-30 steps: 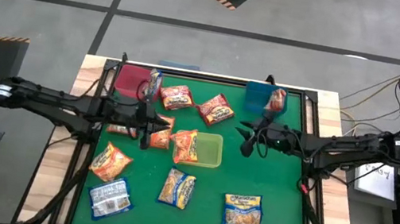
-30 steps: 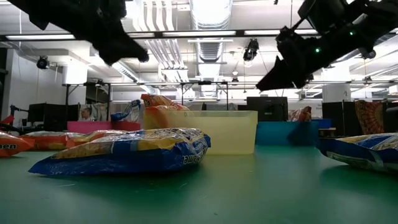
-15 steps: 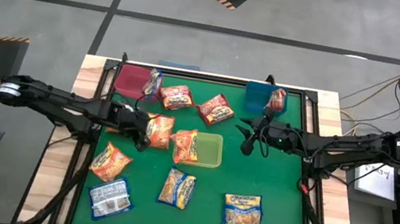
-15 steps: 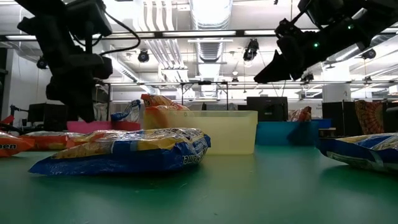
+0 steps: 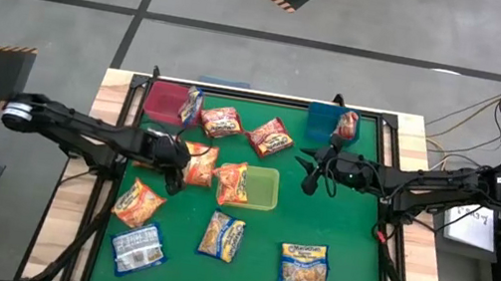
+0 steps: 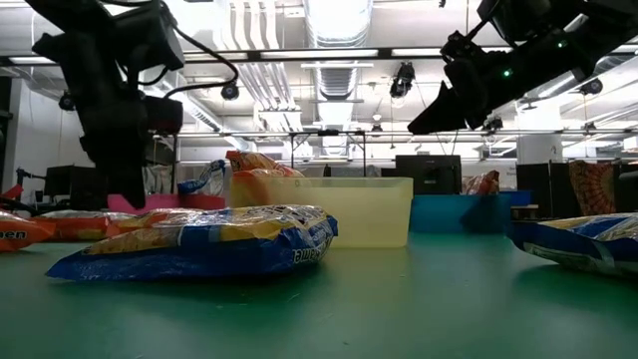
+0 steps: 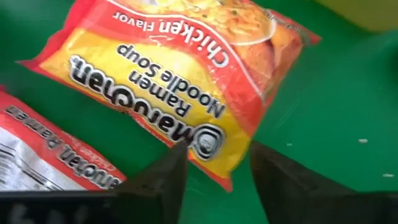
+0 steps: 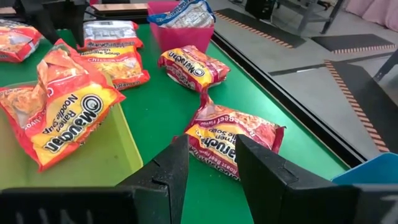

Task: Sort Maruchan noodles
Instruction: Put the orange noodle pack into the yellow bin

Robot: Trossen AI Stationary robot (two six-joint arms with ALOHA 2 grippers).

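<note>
My left gripper [image 5: 172, 175] points down, open, just above the table; its fingers stand on either side of the near corner of an orange Chicken packet [image 7: 186, 81], which lies flat on the mat [image 5: 199, 163]. I see no touch. My right gripper [image 5: 309, 177] hangs open and empty above the mat, right of the green bin [image 5: 266, 202]. An orange packet [image 5: 233, 183] leans in the green bin over its left rim. A blue-and-silver packet [image 5: 193, 105] stands in the red bin [image 5: 162, 98]. A red packet [image 5: 347, 125] stands in the blue bin [image 5: 320, 121].
Loose packets lie flat on the mat: two red ones at the far side [image 5: 221, 121] [image 5: 271, 137], an orange one at near left [image 5: 140, 202], and blue-and-silver or blue ones along the near edge [image 5: 138, 247] [image 5: 220, 235] [image 5: 304, 263]. Bare mat lies under the right gripper.
My left gripper has come down from high above the mat and moved a little toward the table's left and near edge. It has tipped until its fingers point down over the orange Chicken packet. The packets have stayed in place.
</note>
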